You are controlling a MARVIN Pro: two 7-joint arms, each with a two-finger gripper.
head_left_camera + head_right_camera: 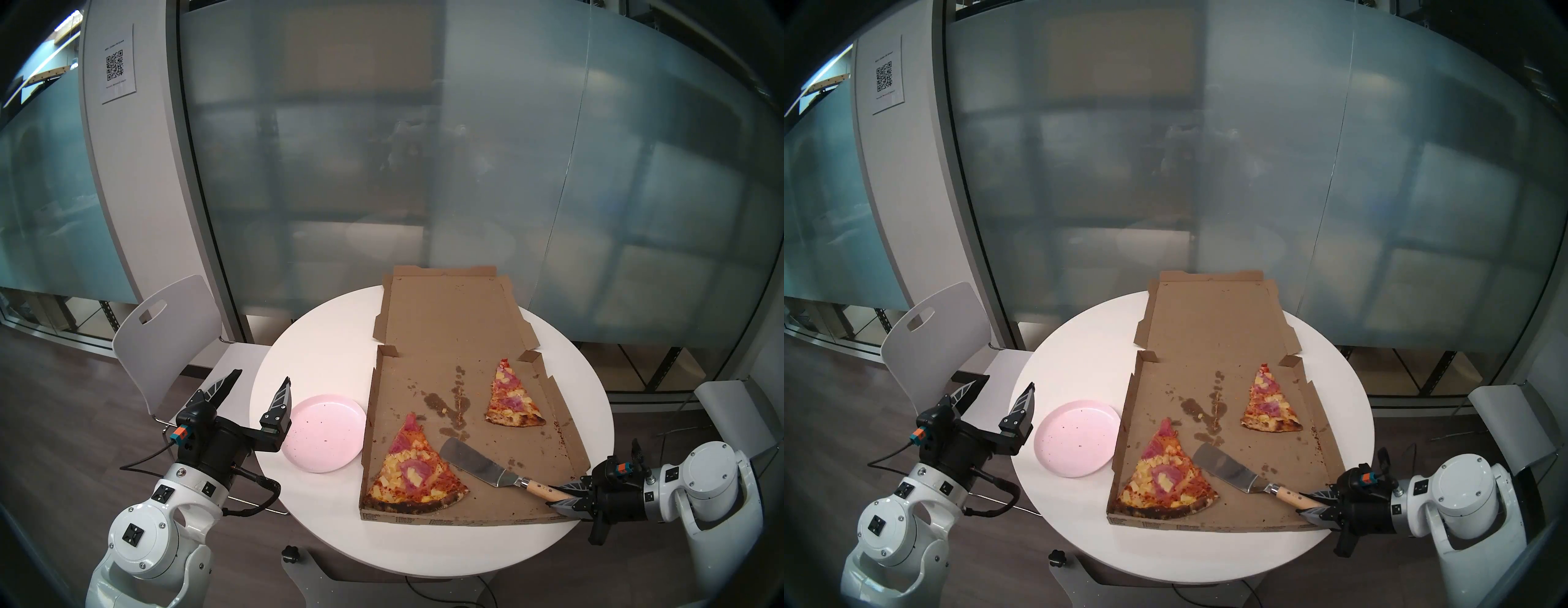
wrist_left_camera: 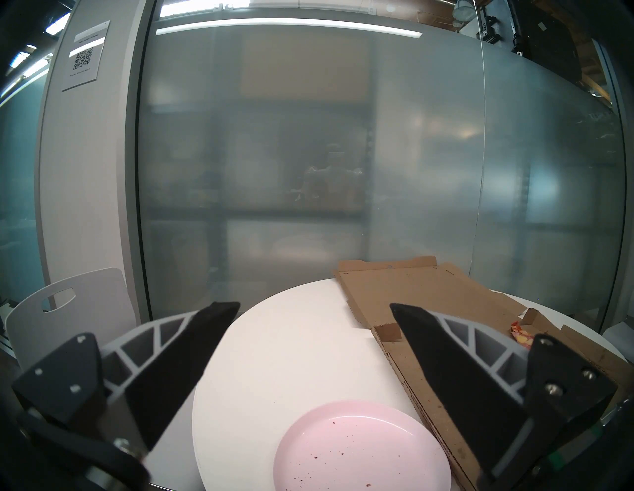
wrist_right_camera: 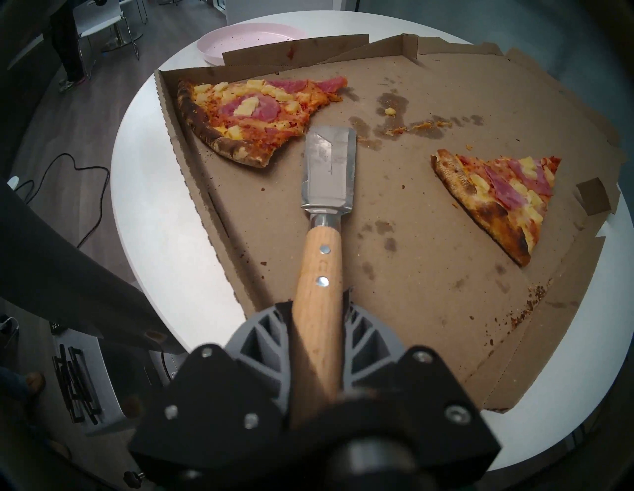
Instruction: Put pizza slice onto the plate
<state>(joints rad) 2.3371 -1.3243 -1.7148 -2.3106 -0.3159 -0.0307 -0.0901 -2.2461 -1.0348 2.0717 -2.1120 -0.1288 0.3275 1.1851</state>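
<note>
Right gripper [image 3: 317, 308] clamps the spatula [image 3: 320, 219] handle; blade lies at the pizza slice's [image 3: 252, 115] three o'clock. Left gripper [image 1: 259, 380] gapes wide at the plate's [image 1: 324, 431] nine o'clock.

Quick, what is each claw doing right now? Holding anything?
Left claw: open, holding nothing, beside the plate.
Right claw: shut on the spatula by its wooden handle.

Charred-crust ham-and-pineapple pizza slice [image 1: 413, 471] lies flat, apart from the empty pink plate [image 1: 324, 433].
</note>
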